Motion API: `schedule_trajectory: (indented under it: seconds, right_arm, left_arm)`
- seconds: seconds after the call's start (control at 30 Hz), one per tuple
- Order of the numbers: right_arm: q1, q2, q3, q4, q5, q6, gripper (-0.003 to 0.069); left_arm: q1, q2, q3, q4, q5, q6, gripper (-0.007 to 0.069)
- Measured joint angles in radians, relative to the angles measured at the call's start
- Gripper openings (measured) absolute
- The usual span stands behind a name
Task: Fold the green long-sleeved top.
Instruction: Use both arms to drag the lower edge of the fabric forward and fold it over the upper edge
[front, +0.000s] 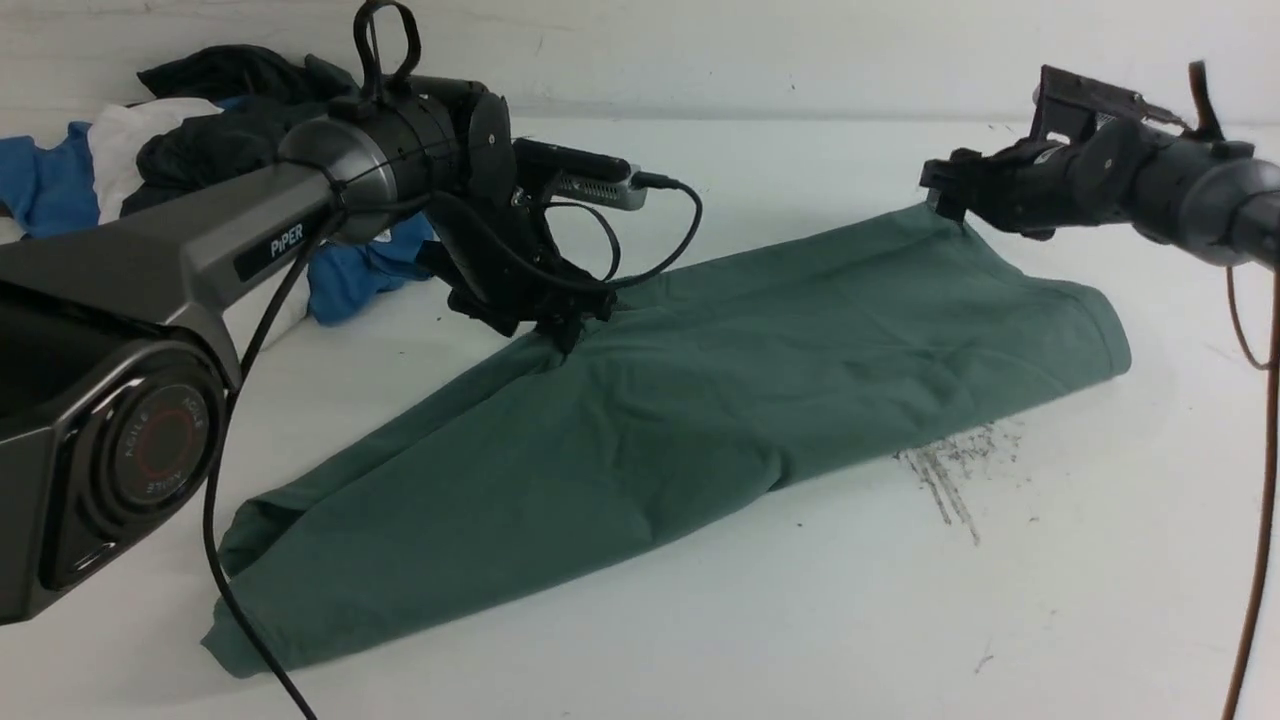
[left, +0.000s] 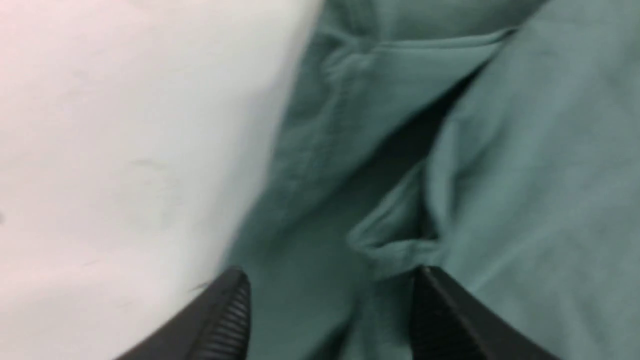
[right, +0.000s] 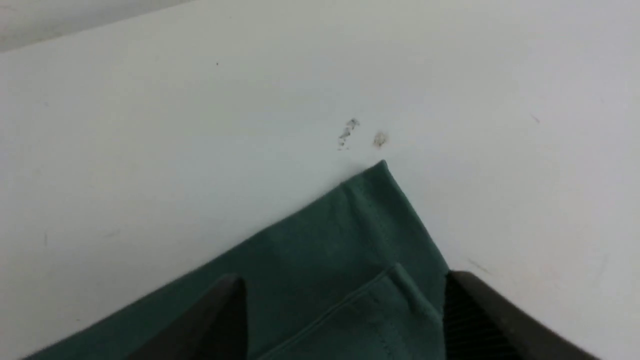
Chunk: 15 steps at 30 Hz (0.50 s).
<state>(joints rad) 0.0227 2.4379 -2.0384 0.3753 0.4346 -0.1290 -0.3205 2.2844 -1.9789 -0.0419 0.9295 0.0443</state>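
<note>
The green long-sleeved top is seen lying on the white surface, folded into a long band that runs diagonally from the near left part toward the far right edge. The left end effector is held low at the band's far edge, about midway along it, its jaws spread apart over a hemmed fold of the fabric, with nothing pinched. The right end effector is poised just above the top's far right corner, its jaws likewise parted and nothing gripped. A heap of blue, white and dark garments is piled at the far left corner. Dark scuff marks are visible on the surface just beside the top's near edge.
</note>
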Motion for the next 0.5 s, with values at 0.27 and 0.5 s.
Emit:
schedule_trajectory:
  seconds: [0.27, 0.5]
  right_arm:
    - [-0.088, -0.065, -0.036, -0.089, 0.467, -0.055, 0.0505]
    - [-0.142, -0.065, -0.038, -0.213, 0.649, -0.036, 0.0508]
  left_arm:
    - [0.002, -0.098, -0.072, 0.088, 0.246, -0.035, 0.0379]
    - [0.002, -0.101, -0.076, 0.081, 0.302, -0.044, 0.0342]
